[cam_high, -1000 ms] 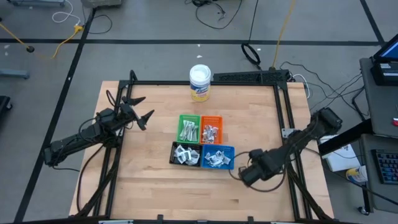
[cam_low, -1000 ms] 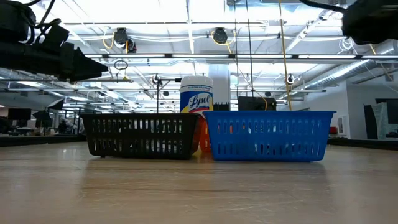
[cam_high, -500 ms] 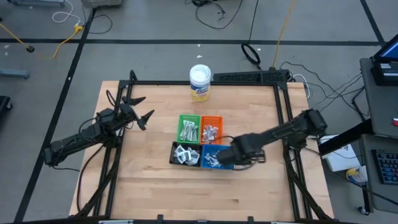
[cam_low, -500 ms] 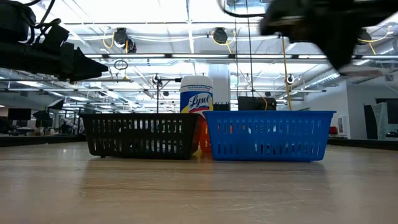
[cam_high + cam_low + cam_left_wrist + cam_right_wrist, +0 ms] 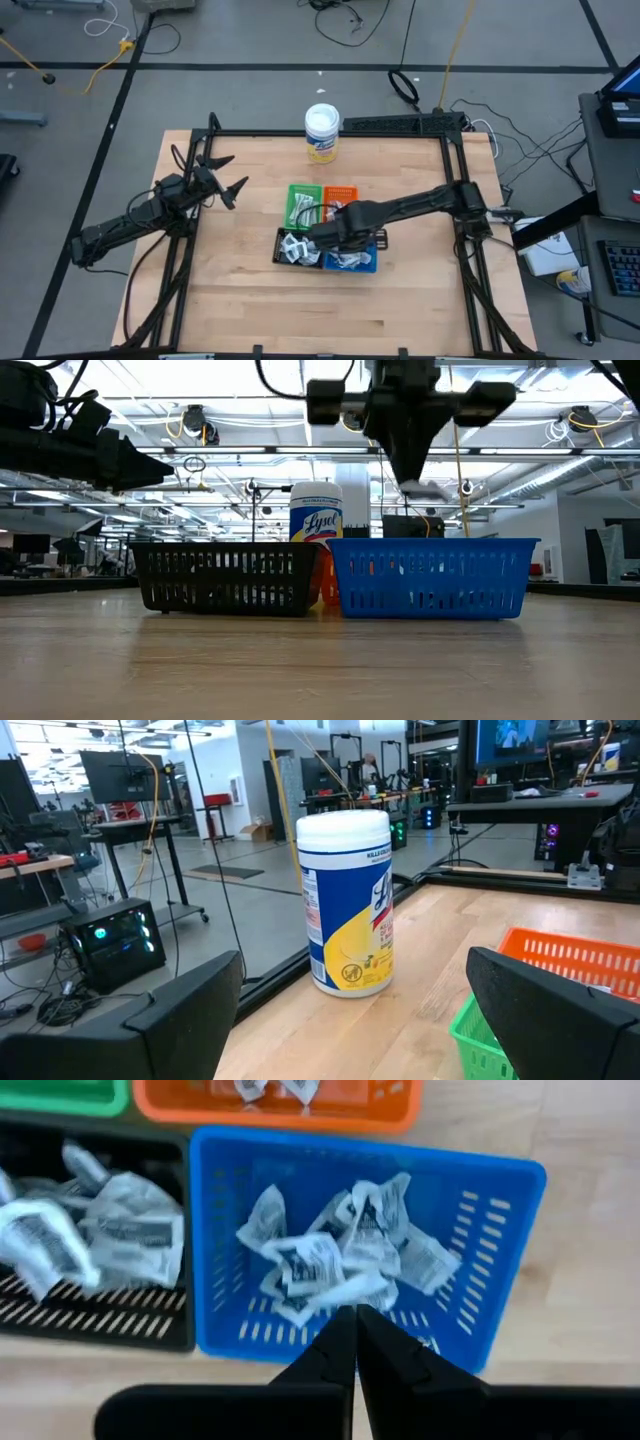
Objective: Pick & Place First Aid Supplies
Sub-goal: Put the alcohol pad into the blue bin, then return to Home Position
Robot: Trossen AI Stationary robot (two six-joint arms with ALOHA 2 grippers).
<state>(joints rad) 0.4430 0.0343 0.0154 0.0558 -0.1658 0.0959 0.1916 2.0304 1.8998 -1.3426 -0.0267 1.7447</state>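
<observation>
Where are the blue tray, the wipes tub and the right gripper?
blue tray (image 5: 505, 1270), right wrist view, bare floor by its wall.
wipes tub (image 5: 348, 910), left wrist view, label.
right gripper (image 5: 354, 1323), right wrist view, between shut fingers.

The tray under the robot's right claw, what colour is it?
Blue tray; clearest in the right wrist view.

matt wooden table, slotted plastic trays

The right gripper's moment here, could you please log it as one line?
right gripper: shut, holding a packet, above blue tray | packets in tray | left gripper: open, waiting
</observation>
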